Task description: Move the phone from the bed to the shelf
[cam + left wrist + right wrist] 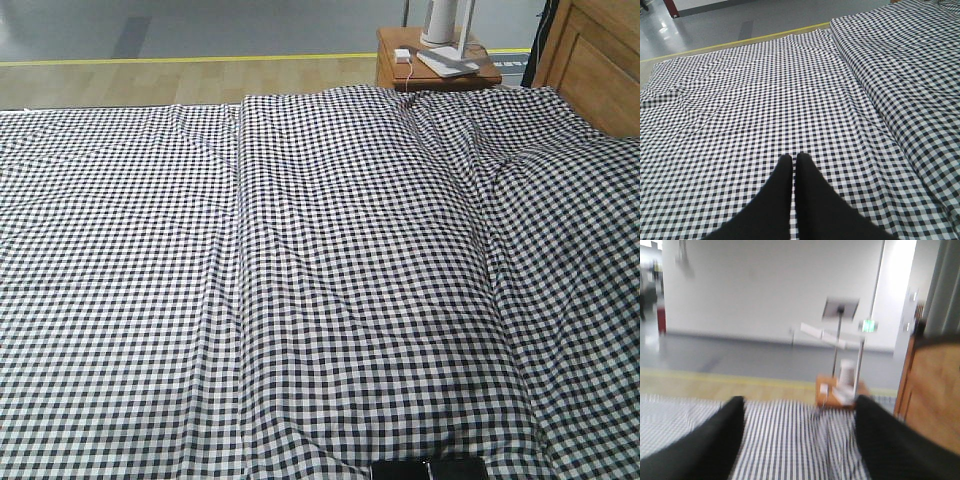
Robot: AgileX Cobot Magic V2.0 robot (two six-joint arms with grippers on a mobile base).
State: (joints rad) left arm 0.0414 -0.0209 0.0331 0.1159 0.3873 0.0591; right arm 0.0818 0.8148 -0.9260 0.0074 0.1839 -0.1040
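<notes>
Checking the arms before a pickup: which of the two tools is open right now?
The right tool: its two black fingers stand wide apart. The left tool is shut, with barely a slit showing between its tips.

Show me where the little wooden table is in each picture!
Front view: the little wooden table stands at the top right, just beyond the checked bed sheet.
Left wrist view: not in it.
Right wrist view: the table is blurry, just right of the middle, above the sheet.
Shared landmark: the checked bed sheet shows in all three views.
</notes>
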